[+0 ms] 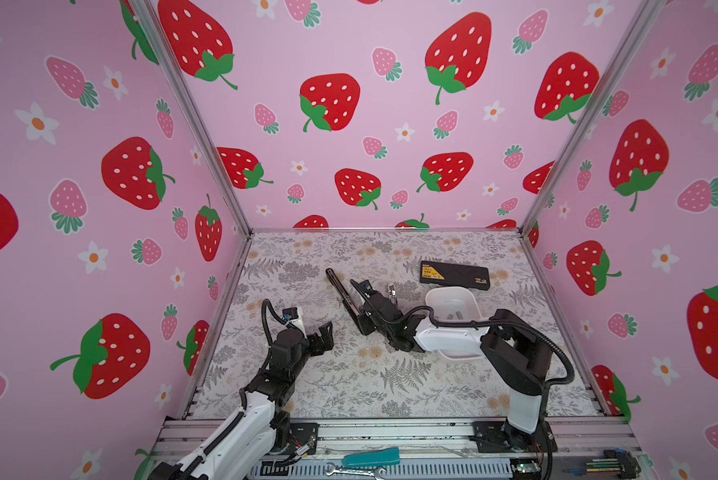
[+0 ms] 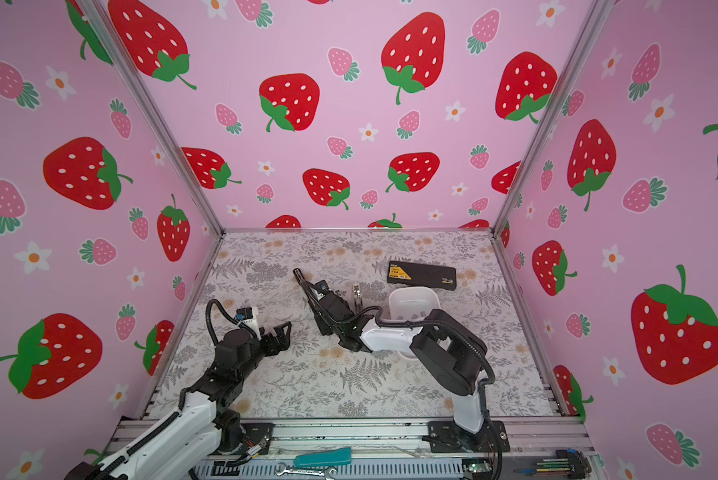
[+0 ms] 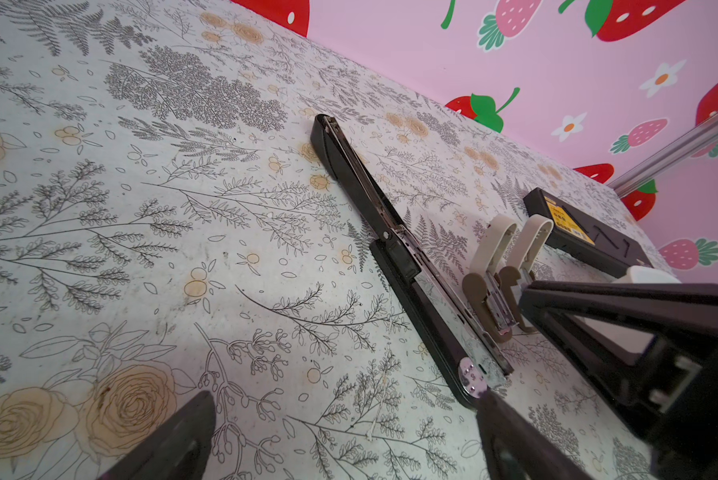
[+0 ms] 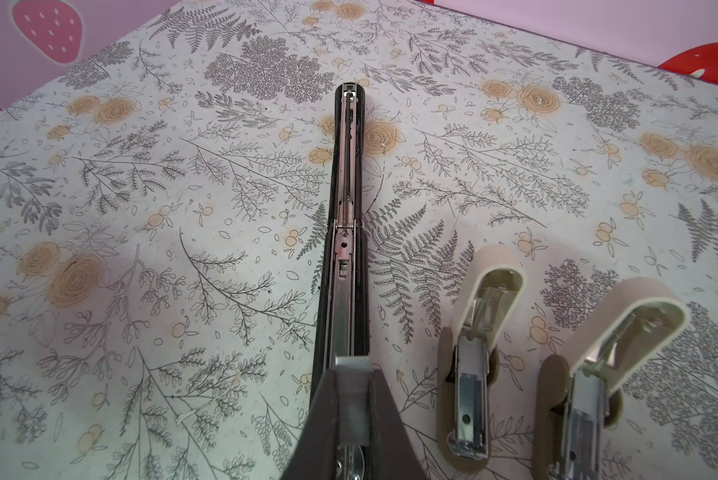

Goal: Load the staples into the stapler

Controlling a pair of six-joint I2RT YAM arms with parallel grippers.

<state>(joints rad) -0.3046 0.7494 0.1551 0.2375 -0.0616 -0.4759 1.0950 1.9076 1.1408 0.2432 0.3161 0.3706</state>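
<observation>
Grey staples (image 4: 352,399) pinched in R claw (image 4: 352,372), over stapler (image 4: 345,286)

Staples (image 1: 458,312) tiny, indistinct in white tray (image 1: 442,301) half behind right arm (image 1: 453,336).

Stereo pair overhead; wrist views close, both on stapler (image 3: 394,253)

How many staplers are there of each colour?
Black stapler: 1
Beige staplers: 2
Total: 3
</observation>
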